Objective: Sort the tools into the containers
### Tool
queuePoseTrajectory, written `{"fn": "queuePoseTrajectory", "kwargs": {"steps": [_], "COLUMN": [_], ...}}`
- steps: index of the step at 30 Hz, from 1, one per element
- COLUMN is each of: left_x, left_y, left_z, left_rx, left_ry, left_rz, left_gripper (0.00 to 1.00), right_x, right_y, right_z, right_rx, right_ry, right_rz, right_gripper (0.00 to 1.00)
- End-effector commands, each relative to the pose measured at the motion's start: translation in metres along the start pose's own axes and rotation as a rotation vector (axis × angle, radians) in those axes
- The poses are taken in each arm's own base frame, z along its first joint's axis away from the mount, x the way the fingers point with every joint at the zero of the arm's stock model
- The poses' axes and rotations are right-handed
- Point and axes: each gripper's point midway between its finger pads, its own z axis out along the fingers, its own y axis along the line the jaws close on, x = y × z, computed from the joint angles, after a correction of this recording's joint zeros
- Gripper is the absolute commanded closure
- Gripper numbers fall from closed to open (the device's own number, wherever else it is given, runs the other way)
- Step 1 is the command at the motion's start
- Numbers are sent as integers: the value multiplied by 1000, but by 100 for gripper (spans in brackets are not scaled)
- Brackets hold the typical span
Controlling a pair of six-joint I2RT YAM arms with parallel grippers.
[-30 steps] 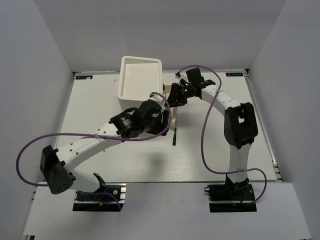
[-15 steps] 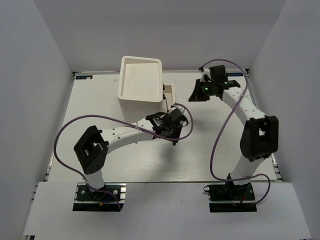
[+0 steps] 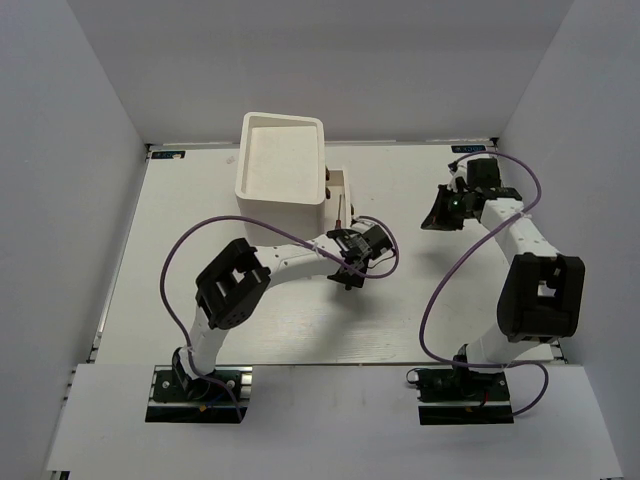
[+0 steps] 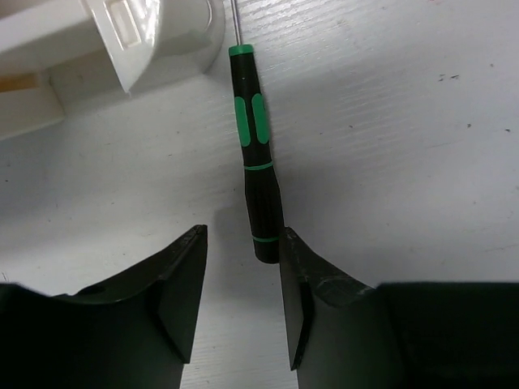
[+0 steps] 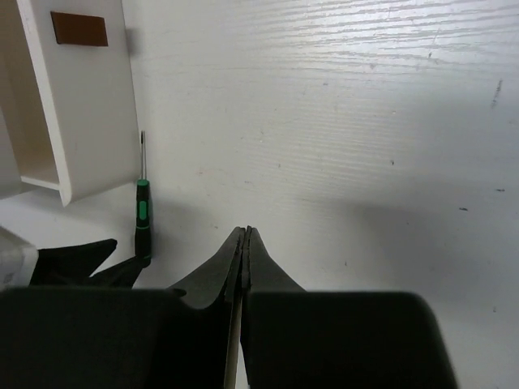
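— What is your left end effector [image 4: 243, 235] doing?
— It's open, fingertips either side of the butt of the thin dark-green screwdriver [image 4: 255, 162], which lies flat on the bench [image 4: 405, 121].
— And the right?
— My right end effector [image 5: 245, 237] is closed on nothing, away from the open drawer [image 5: 89, 121].
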Motion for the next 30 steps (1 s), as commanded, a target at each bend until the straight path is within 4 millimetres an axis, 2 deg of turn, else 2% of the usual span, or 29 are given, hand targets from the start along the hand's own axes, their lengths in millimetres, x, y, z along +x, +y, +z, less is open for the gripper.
{"fn": "queuePoseTrajectory", "kwargs": {"steps": [1,4,8,11,15,16,17,19,21,22,24,25,27,28,29,30], "left_x": [-6,-3,-3,-1,2,-5,-17,-44,-62,-79,-93,-108,-115,-114,-114,-121], "left_y": [0,-4,-7,-6,-13,-15,-26,-35,-40,-39,-38,-38,-19,-7,-2,7], "left_z": [-3,10,14,17,16,9,-2,-32,-54,-72,-88,-101,-97,-94,-92,-88], "left_rx": [-21,-31,-33,-38,-13,-3,35,68,82,76,80,79,10,-36,-65,-107], "left_ry": [-22,-10,-8,-1,4,-8,-37,-97,-140,-174,-206,-245,-237,-219,-221,-232], "left_rz": [-22,-15,-14,-11,4,9,1,-5,-3,-6,-6,-22,-32,-27,-21,-31], "left_gripper": [49,54,55,64,86,88,90,93,100,100,100,100,100,100,100,100], "right_x": [-13,-11,-12,-9,-6,-5,-6,-6,-7,-7,-8,-8,-10,-9,-10,-11], "right_y": [5,5,5,4,5,5,5,7,6,6,5,5,5,5,6,6], "right_z": [-20,-23,-26,-27,-28,-28,-29,-31,-32,-32,-32,-32,-32,-31,-32,-32], "right_rx": [-50,-63,-73,-79,-89,-95,-97,-105,-101,-101,-101,-101,-104,-103,-105,-106], "right_ry": [-70,-71,-81,-75,-73,-73,-76,-81,-89,-87,-91,-89,-93,-86,-91,-93], "right_rz": [-2,13,18,23,34,36,31,14,7,9,10,11,12,15,14,17], "right_gripper": [100,100,100,100,100,100,100,100,100,100,100,100,100,100,100,100]}}
